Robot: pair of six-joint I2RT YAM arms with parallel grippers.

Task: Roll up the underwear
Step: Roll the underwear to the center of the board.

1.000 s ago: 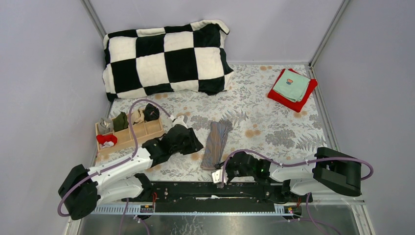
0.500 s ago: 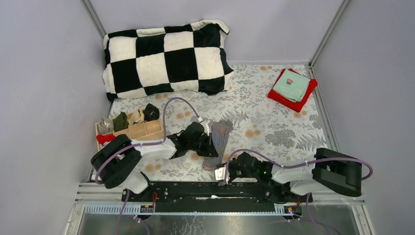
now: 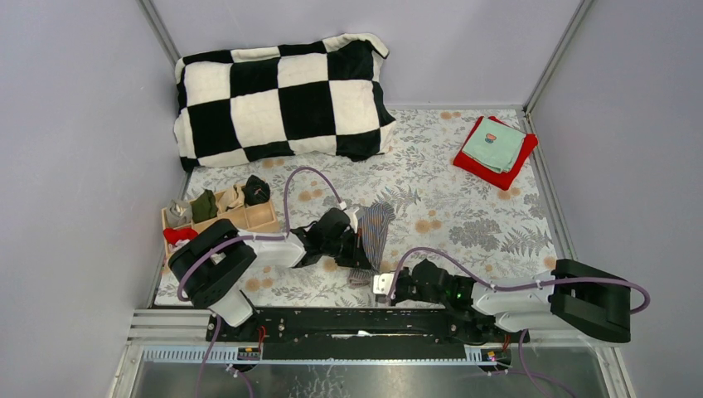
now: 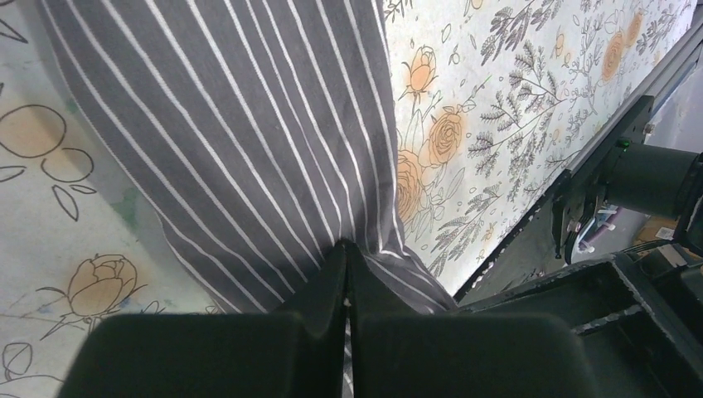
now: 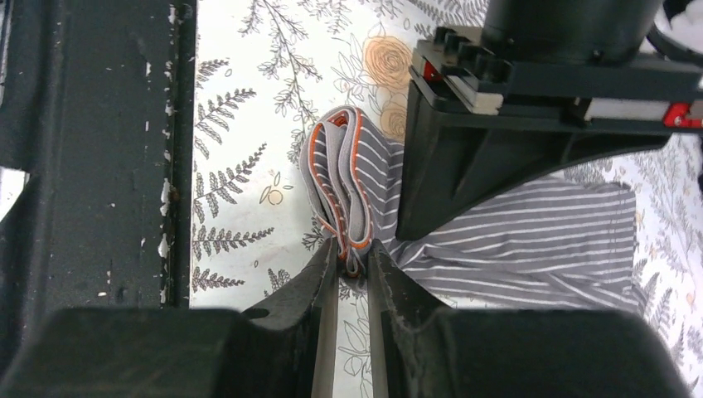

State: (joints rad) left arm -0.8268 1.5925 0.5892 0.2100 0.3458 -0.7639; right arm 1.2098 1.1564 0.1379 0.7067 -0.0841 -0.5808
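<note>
The grey striped underwear (image 3: 375, 225) lies as a long folded strip on the flowered sheet, also filling the left wrist view (image 4: 249, 124). My left gripper (image 3: 358, 251) (image 4: 346, 249) is shut on it partway along, and the cloth puckers at the fingertips. My right gripper (image 3: 373, 280) (image 5: 352, 259) is shut on the near end, pinching the folded orange-edged waistband (image 5: 340, 182). In the right wrist view the left gripper's finger (image 5: 448, 182) presses into the striped cloth (image 5: 530, 232) just beside the waistband.
A black-and-white checkered pillow (image 3: 282, 99) lies at the back. A wooden tray (image 3: 240, 222) with rolled socks stands on the left. A red cloth (image 3: 485, 170) with a teal cloth (image 3: 493, 145) on it sits back right. The black base rail (image 3: 332, 319) runs along the near edge.
My left arm moved a short way down and across to the grey underwear and shut on it. My right gripper shifted slightly right, still gripping the waistband end.
</note>
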